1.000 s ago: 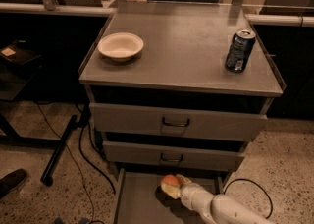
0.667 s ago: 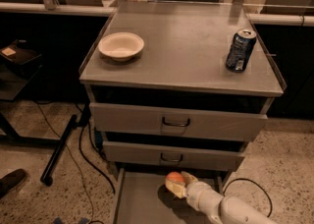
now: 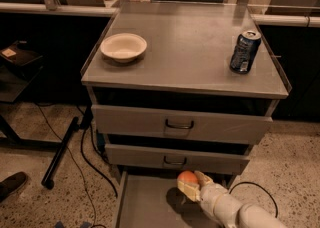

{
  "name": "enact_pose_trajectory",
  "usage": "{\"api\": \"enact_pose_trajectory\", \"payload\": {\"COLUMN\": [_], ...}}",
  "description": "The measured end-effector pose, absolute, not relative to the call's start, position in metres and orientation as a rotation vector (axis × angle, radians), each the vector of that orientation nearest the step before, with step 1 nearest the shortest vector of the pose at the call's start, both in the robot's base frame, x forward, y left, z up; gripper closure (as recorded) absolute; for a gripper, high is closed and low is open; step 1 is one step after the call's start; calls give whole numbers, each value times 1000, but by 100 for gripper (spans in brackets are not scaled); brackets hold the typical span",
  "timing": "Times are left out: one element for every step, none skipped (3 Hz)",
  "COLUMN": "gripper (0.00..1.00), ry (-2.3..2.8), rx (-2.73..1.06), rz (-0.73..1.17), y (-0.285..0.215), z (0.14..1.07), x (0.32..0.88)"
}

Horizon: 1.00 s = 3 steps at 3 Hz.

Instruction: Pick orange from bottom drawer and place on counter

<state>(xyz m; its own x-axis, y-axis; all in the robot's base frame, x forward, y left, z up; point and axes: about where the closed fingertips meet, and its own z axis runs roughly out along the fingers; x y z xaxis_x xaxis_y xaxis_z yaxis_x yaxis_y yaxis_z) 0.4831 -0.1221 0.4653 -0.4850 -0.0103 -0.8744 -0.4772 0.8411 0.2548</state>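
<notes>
One gripper (image 3: 194,184), closed around the orange (image 3: 187,176), holds it low over the open bottom drawer (image 3: 145,199). The shadow below suggests the fruit is off the floor. Grasp judged done. Left: raise to the counter (image 3: 190,47) and release. The drawer front and most of the arm are cut off by the frame edge.

Reads as a lab or robot test bay, not a home. Grey metal drawer cabinet (image 3: 180,124) with a bare metal desk (image 3: 190,47) on top, speckled terrazzo floor (image 3: 295,162), loose black cables (image 3: 87,157) trailing across it, a black stand leg (image 3: 60,154), metal rails (image 3: 45,8) behind. Robot pincer (image 3: 192,186) sits low over the pulled-out bottom drawer (image 3: 145,202), clamped on the orange (image 3: 187,177).
</notes>
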Motion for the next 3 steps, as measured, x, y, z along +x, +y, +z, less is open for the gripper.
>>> {"api": "enact_pose_trajectory", "payload": {"gripper": [100,100,100], "ry": [2014,1977,1904], "rx": [-358,-377,-418], "rz": [585,567,534], "y": [-122,-132,-142], "z": [465,499,554], "x": [483,477,469]}}
